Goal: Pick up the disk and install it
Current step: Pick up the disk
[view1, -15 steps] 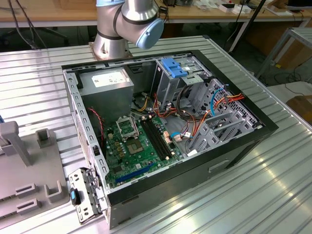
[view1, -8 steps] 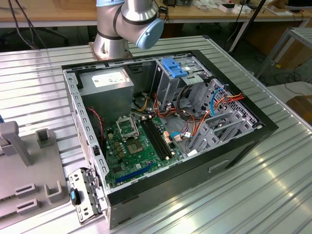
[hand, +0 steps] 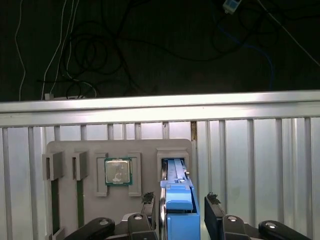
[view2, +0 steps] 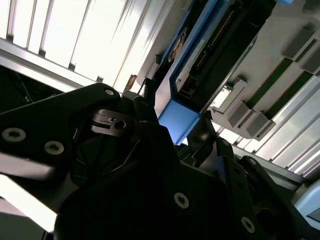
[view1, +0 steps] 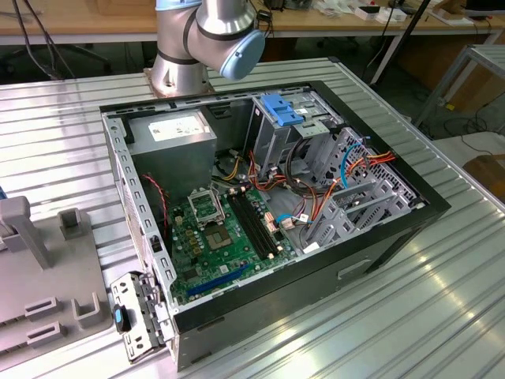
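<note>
The jaws stand open astride the disk (hand: 178,200), 1 on each side of its blue rail. In the first wrist view a thin strip of light shows between each jaw and the plastic, so they have hold of nothing. In the second wrist view the disk's blue end is nearest the black jaw housing and its dark body runs on beyond.

The disk stands on edge in a slot of a grey fixture tray (hand: 120,150). Beside that slot a processor chip (hand: 118,171) lies flat in a square recess, and further along 2 green memory sticks (hand: 55,202) sit in narrow slots. The tray rests on a ribbed metal surface (hand: 250,160); past its edge, cables (hand: 95,55) lie on a dark floor.

In the exterior view the tray is at the lower left of the frame. An open computer case (view1: 316,280) takes the middle, its motherboard (view1: 213,237) bare. A grey power-supply box (view1: 170,134) sits towards the case's upper left and a blue bracket (view1: 282,109) tops the drive cage. The arm's base (view1: 209,35) stands at top centre.
</note>
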{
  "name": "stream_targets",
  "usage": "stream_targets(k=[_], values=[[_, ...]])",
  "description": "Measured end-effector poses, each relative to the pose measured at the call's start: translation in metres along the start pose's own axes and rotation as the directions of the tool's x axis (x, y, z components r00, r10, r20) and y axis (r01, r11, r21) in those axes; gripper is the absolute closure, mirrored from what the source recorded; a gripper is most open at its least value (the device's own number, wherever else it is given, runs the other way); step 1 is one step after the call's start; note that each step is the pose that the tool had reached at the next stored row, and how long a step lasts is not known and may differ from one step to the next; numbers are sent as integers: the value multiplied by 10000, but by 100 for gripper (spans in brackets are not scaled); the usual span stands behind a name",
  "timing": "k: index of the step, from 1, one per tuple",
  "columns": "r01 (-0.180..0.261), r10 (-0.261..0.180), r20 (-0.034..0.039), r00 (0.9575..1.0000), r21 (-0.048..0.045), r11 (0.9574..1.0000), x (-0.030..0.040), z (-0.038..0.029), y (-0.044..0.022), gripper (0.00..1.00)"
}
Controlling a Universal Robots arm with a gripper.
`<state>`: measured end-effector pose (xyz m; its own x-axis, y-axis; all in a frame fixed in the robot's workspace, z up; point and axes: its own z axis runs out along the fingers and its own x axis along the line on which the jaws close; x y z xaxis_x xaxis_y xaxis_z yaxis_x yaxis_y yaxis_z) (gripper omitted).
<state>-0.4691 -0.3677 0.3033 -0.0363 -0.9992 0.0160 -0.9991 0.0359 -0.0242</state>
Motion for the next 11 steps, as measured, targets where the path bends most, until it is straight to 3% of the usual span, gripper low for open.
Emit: stream_targets(k=[7, 11], values=[[-9, 9, 30, 10000, -97, 10000, -1, 49, -6, 49], [-15, 15, 37, 10000, -107, 9999, -1, 52, -6, 49]])
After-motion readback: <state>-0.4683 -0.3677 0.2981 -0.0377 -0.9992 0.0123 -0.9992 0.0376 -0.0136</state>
